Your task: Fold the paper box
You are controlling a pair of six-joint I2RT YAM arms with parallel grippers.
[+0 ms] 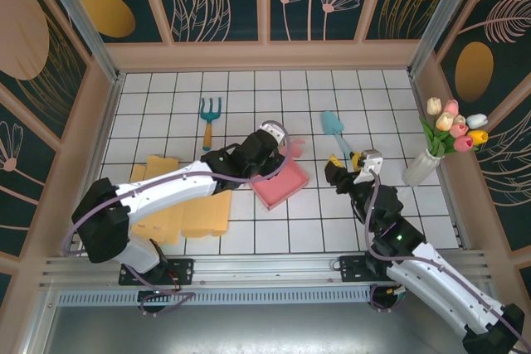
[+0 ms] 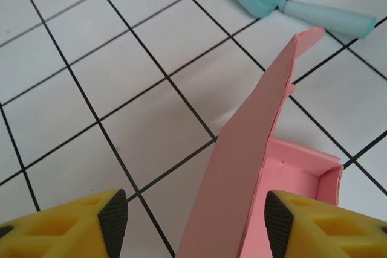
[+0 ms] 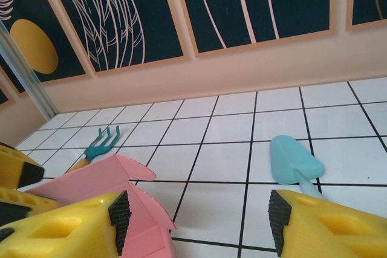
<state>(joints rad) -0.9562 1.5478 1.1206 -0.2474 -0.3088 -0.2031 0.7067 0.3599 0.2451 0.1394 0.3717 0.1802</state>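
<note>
Pink flap right up against my left wrist lens, standing tilted off the tray part of the paper box, and that box is sitting on the white tiled table about mid-table, between my two arms. I'm looking at the left gripper straddling that raised flap: jaws apart, a plain gap of bare tile between the left pad and the card, the other pad close beside the flap's far face, though I can't tell whether it touches. No squeeze on the card that I can see. On the right wrist view the box shows low on the left, just beside the right gripper, whose yellow fingers are spread wide with only tile between them, holding nothing. Beyond the box, a teal trowel lies on the tiles toward the back wall. Further left at the back, a teal hand rake with an orange handle. Yellow flat sheets lie under my left arm, and a vase of tulips stands at the right edge.
</note>
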